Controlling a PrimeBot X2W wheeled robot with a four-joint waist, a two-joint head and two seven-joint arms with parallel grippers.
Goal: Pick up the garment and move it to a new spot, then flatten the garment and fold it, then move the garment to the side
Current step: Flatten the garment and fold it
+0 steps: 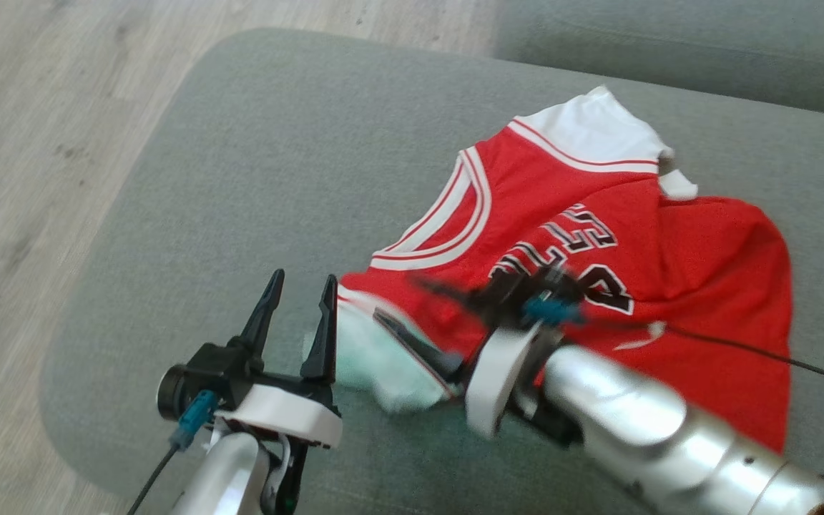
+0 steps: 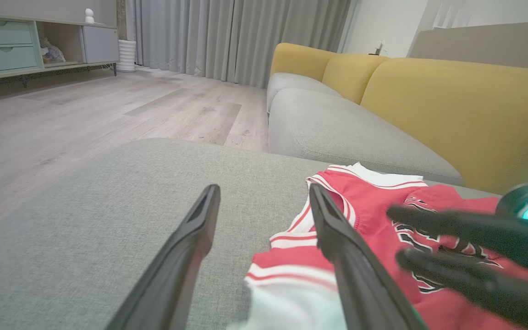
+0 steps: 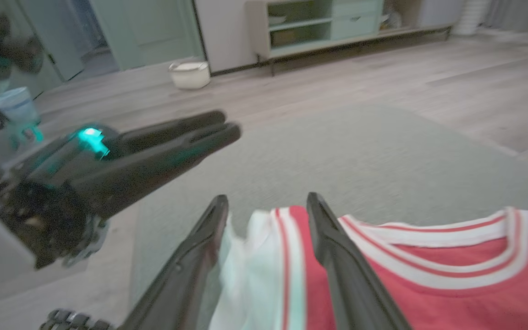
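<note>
Right wrist view has the right gripper (image 3: 266, 199) nearest, its two dark fingers spread apart. The white-trimmed hem of the red garment (image 3: 452, 275) lies loose in the gap between them, not pinched. The rest of the jersey spreads out to the right of those fingers. The head view is blurred there, but the right gripper (image 1: 398, 297) shows the same parted fingers over the garment's (image 1: 598, 214) near corner.

Just left of that corner the left gripper (image 1: 302, 280) stands with its fingers wide and nothing between them. In the left wrist view the left gripper (image 2: 263, 190) shows bare grey cushion (image 2: 108, 206) in the gap. Its right-hand finger overlaps the jersey's (image 2: 365, 201) striped edge, though contact cannot be told. The right gripper (image 2: 394, 233) reaches in from the right above the lettering.

Beyond the fingertips the cushion runs on to a wooden floor (image 2: 85, 105), a yellow sofa back (image 2: 452, 114) and grey curtains (image 2: 236, 36).
</note>
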